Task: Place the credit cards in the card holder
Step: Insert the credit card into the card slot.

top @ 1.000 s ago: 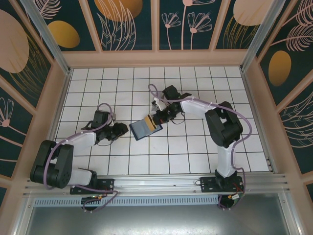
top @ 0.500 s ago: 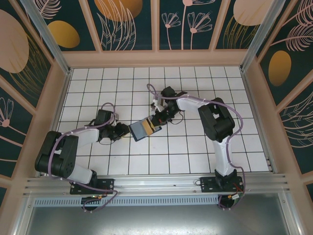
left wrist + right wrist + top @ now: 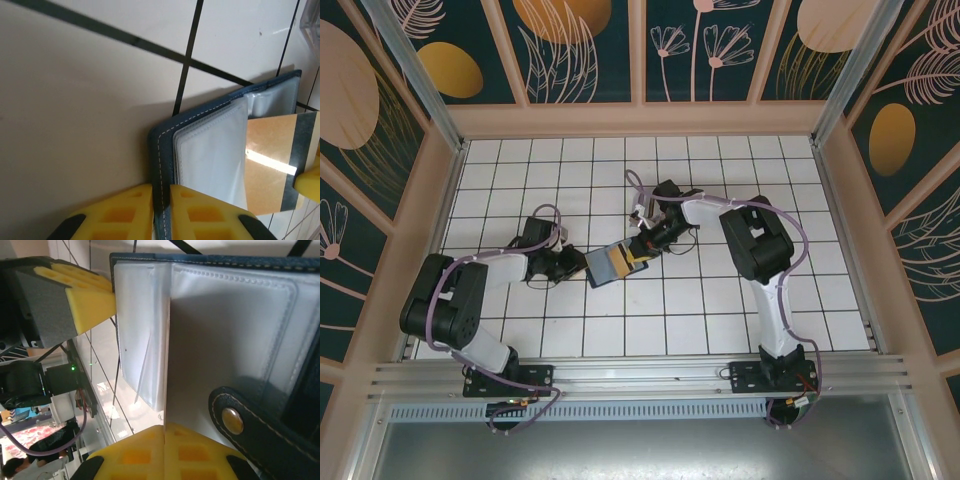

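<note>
Closing on the navy cover edge of the open card holder (image 3: pixel 603 270) with the left hand (image 3: pixel 160 194), part open about it from 9 o'clock. Gripping a tan, dark-striped credit card (image 3: pixel 272 165) in the clenched right hand (image 3: pixel 165 436) from 2 o'clock, one end tucked under a clear pocket (image 3: pixel 210 150). Resting the holder on the white-tiled table (image 3: pixel 720 320), just toward 8 o'clock of centre.

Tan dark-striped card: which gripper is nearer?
Right. The right gripper pinches the tan dark-striped card at its outer end; the left gripper is closing on the navy-blue folding card holder at its opposite edge.
</note>
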